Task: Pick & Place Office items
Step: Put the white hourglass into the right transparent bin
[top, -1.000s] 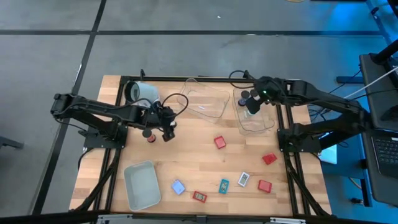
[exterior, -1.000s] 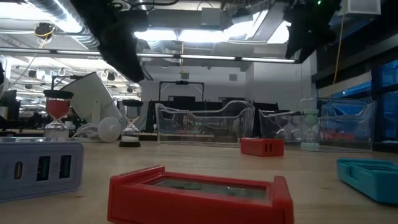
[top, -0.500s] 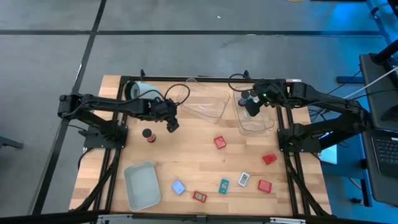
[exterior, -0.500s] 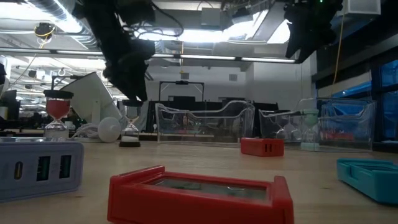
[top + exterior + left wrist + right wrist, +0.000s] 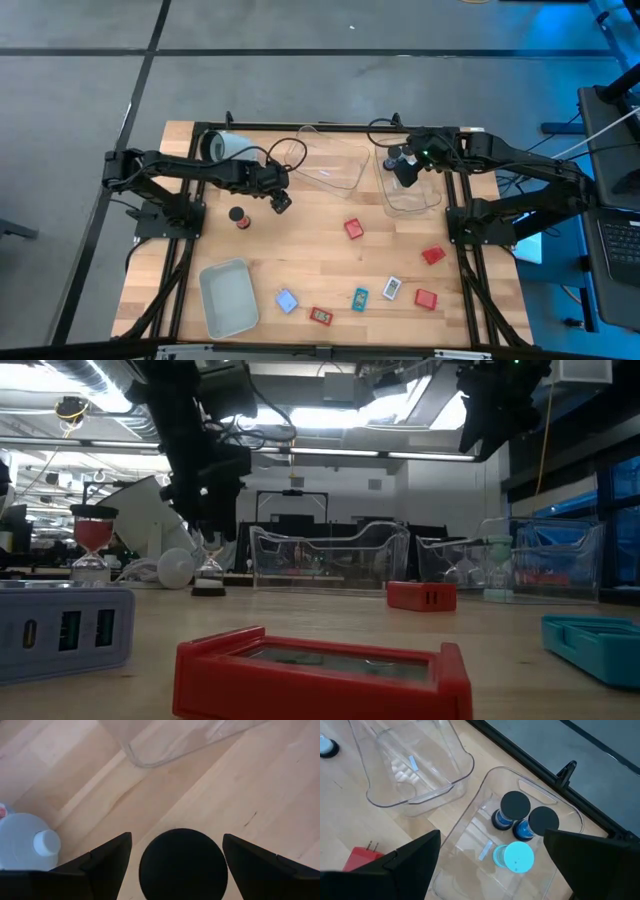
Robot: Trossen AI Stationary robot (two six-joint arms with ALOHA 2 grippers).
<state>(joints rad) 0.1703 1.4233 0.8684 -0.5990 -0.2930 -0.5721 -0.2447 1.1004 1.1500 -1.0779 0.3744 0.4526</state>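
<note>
Black cylinder [image 5: 237, 215]: upright, left-centre of high view, just lower-left of left gripper [image 5: 281, 201]. Left gripper wide open, empty, nearer. Right gripper [image 5: 404, 172] open, empty, over right bin [image 5: 432, 199].

Red flat case [image 5: 322, 672] sits right up front on the counter [image 5: 300, 622], with a red block [image 5: 421, 596] further back. Clear bins [image 5: 330, 558] line the far edge, and a red hourglass [image 5: 92, 542] stands off left.

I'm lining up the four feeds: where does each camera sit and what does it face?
High: overhead, straight down; both arms, left gripper, right gripper.
Low: table height, facing the room; arms overhead.
Left wrist: faces the table; own fingers.
Right wrist: faces the clear bin; own fingers.
Shared: that clear bin in high and right wrist.
</note>
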